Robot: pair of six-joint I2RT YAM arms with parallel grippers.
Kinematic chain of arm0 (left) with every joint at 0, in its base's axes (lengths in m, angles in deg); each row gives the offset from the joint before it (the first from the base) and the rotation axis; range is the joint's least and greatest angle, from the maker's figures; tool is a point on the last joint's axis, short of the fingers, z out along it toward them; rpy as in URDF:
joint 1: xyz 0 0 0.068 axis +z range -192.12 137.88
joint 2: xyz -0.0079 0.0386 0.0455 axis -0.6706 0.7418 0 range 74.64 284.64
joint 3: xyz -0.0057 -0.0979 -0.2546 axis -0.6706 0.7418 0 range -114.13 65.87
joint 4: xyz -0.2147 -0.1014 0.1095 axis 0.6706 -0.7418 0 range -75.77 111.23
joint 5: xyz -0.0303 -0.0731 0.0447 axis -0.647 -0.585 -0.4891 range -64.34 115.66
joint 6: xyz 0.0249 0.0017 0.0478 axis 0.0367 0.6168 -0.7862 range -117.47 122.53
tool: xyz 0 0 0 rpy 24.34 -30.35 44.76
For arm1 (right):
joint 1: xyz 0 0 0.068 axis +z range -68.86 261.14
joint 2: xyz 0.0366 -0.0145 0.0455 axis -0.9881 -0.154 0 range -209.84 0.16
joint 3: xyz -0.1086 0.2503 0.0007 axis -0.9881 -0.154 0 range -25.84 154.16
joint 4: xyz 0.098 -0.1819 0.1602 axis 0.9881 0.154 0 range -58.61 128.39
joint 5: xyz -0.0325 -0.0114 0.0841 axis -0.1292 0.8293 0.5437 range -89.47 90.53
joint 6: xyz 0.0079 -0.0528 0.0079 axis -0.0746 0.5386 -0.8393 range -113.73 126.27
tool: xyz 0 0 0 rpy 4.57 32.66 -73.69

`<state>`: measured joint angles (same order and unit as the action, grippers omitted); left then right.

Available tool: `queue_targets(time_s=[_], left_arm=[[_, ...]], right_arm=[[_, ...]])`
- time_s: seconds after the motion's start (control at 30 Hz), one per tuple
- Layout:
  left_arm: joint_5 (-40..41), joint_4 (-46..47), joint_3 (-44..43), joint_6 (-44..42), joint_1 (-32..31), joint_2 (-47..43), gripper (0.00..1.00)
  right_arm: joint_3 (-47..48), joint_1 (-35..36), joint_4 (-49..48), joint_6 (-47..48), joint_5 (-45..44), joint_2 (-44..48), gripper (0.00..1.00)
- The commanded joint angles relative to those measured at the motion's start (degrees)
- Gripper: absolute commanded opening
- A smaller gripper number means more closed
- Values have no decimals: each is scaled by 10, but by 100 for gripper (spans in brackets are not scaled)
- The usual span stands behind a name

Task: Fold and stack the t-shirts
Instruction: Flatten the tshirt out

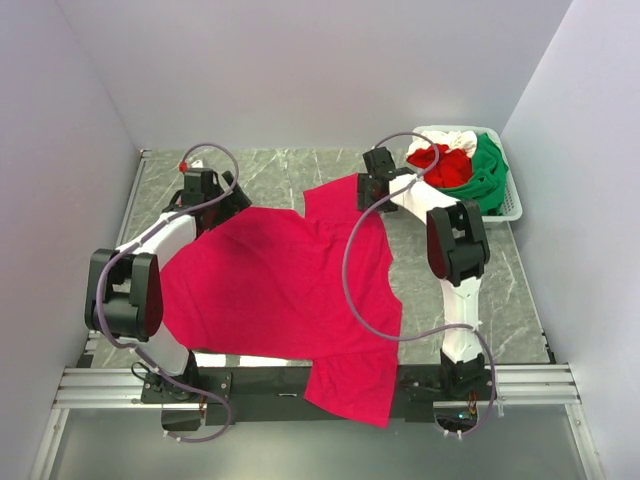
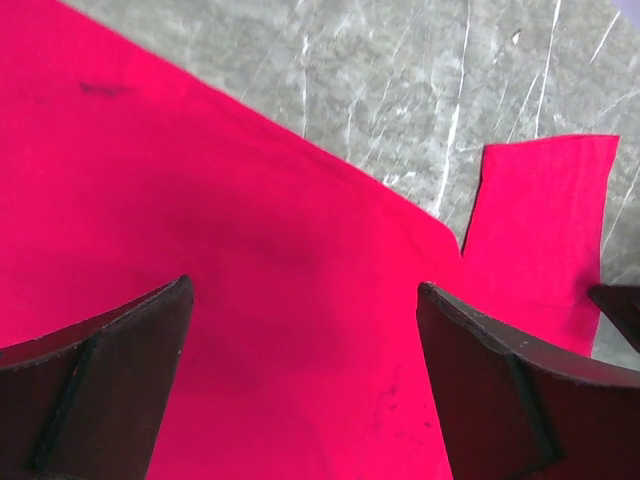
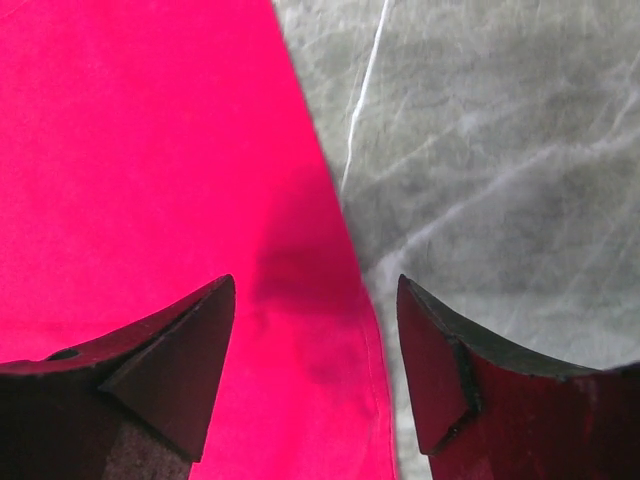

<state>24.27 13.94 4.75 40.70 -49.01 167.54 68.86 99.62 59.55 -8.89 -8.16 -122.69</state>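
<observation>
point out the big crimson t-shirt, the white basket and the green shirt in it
crimson t-shirt (image 1: 270, 290), top external view, middle of its body
white basket (image 1: 514, 200), top external view, its right wall
green shirt (image 1: 488, 172), top external view, bunched cloth inside the basket

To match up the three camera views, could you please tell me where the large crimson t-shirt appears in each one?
Top external: the crimson t-shirt lies spread across the middle of the picture.
Left wrist: it fills the left and bottom.
Right wrist: it fills the left half.
Shared landmark: the grey marbled table, bare beside the shirt's edge at upper right in both wrist views.
</observation>
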Motion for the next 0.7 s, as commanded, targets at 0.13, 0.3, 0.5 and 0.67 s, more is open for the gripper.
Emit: queue_targets(time_s=[0.13,0.3,0.5,0.67], left_arm=[[-27,58,10,45,-9,25,99],[-16,57,4,52,-9,25,99],[-15,59,7,52,-9,18,99],[-10,52,9,45,-9,11,99]], right_arm=[[87,-6,18,-5,-31,-54,68],[113,-6,37,-13,-20,-78,63],[127,-11,53,-22,-8,-92,52],[163,-14,82,-18,-4,-109,35]])
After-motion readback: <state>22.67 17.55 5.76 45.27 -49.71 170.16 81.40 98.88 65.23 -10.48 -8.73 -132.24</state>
